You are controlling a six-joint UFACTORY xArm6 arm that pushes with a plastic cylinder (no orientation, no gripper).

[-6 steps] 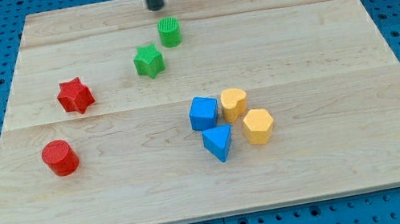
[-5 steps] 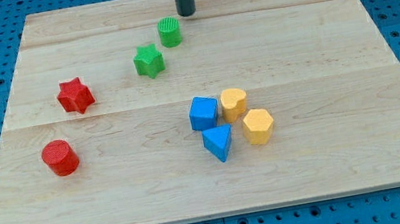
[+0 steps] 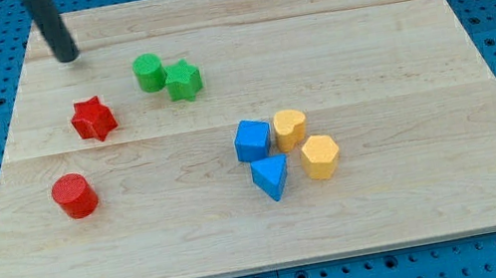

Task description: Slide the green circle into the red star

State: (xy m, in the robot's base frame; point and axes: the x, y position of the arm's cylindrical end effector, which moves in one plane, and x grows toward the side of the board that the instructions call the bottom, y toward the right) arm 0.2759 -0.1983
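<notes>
Moving near the top-left corner of the wooden desk (image 3: pixel 487 119), my tip (image 3: pixel 68 58) touches no block; the arm ends in a plain dark rod, so there are no fingers to be apart or together. The green circle (image 3: pixel 149 73) sits to the view's right of my tip and a little below it, well apart from it. Just beside the circle, on the side away from my tip, is the green star (image 3: pixel 184 79); the two look to be touching, though the gap is hard to judge from this angle. The red star (image 3: pixel 93 118) lies below my tip, near it, and to the left of and lower than the green circle, with bare wood between them. Farther below my tip, toward the view's bottom left, stands the red cylinder (image 3: pixel 74 195). Far to the right of and below my tip, four blocks cluster: a blue cube (image 3: pixel 252 140), a blue triangle (image 3: pixel 272 176), a yellow rounded block (image 3: pixel 290 128) and a yellow hexagon (image 3: pixel 320 157).
</notes>
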